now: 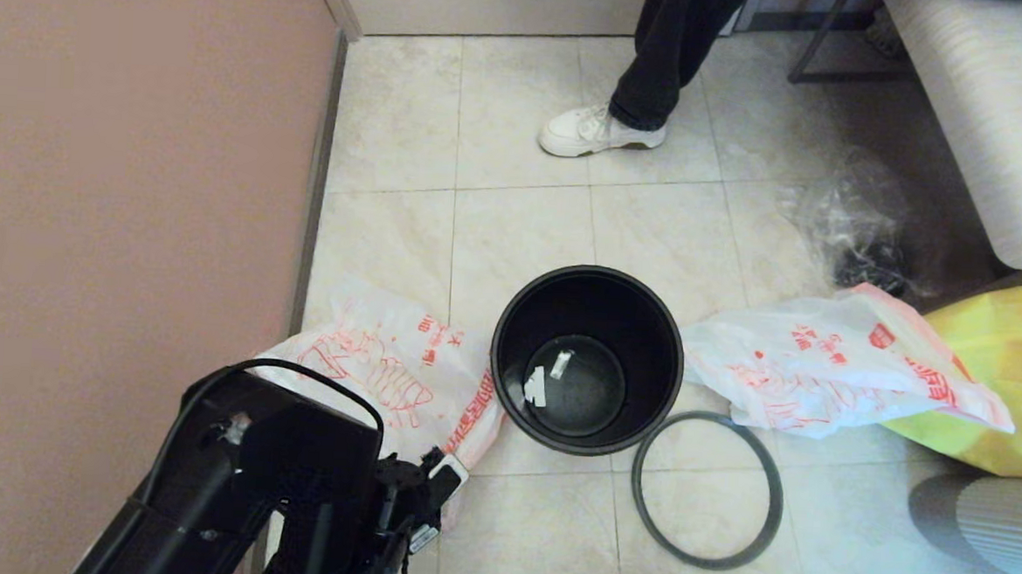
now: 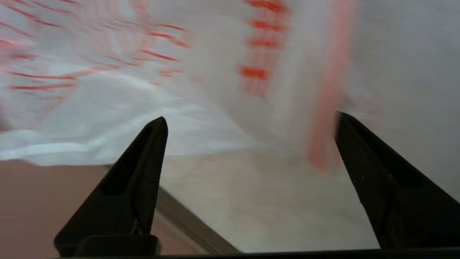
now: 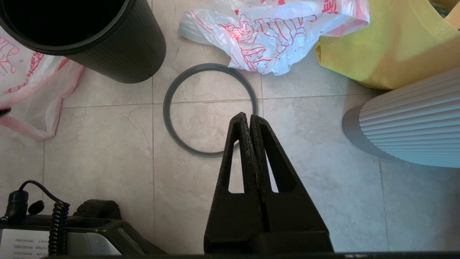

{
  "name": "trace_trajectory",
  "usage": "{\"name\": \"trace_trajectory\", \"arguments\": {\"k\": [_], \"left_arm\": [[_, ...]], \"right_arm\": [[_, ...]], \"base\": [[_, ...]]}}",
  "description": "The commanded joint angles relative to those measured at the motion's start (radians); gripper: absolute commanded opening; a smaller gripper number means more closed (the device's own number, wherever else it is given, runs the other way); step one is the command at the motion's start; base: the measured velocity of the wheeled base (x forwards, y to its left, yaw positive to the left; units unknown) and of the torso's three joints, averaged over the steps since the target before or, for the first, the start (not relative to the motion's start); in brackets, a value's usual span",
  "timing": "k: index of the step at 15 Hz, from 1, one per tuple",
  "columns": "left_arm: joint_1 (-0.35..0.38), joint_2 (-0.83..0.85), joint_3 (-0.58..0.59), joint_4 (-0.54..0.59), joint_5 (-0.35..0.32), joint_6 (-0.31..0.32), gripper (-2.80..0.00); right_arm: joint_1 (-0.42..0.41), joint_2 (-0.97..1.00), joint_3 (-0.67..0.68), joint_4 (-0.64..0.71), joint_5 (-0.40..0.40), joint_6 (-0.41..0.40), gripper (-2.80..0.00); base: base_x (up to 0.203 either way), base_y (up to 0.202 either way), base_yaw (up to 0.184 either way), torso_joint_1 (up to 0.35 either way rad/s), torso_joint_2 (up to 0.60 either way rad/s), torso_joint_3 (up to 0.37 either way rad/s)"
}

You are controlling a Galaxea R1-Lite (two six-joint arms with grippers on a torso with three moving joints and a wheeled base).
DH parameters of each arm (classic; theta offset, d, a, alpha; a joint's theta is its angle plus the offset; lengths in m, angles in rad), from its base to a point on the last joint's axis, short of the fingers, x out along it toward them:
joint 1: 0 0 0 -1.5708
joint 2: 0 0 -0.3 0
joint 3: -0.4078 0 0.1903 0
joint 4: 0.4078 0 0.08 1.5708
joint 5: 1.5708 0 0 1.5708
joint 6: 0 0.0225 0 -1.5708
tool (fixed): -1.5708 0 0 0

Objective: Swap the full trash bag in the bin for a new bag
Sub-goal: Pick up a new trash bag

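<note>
Left gripper (image 2: 249, 120): fingers apart, low over the bag (image 1: 384, 372) left of the bin, perhaps brushing it.
Bin (image 1: 586, 361): upright, unlined.
Ring rim (image 1: 708, 490): flat on the floor beside it.
Second printed bag (image 1: 822, 364): right, against the yellow bag (image 1: 994, 409).
Right gripper (image 3: 249, 117): fingers together short of the ring.

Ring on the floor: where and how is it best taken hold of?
Probably from above, across the thin band of the ring, one finger inside the hoop, one outside: it lies flat on the tiles beside the bin. The shut right gripper is held back from it.
</note>
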Motion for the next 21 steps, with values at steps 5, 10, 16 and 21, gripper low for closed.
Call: {"name": "trace_trajectory", "arguments": {"k": [5, 10, 16, 21], "left_arm": [[0.005, -0.005, -0.156, 0.093, 0.025, 0.031, 0.0], [0.008, -0.006, -0.31, 0.234, 0.037, 0.039, 0.0], [0.004, 0.023, -0.435, 0.311, 0.055, 0.04, 0.0], [0.046, 0.05, -0.54, 0.392, 0.076, 0.039, 0.0]], "right_arm": [[0.0, 0.002, 0.001, 0.0, 0.0, -0.001, -2.8], [0.0, 0.002, 0.0, 0.0, 0.0, -0.001, -2.8], [0.0, 0.002, 0.0, 0.0, 0.0, 0.001, -2.8], [0.0, 0.002, 0.0, 0.0, 0.0, 0.0, -2.8]], "base": [[0.0, 0.0, 0.0, 0.0, 0.0, 0.0], [0.0, 0.0, 0.0, 0.0, 0.0, 0.0], [0.0, 0.0, 0.0, 0.0, 0.0, 0.0], [0.0, 0.0, 0.0, 0.0, 0.0, 0.0]]}}
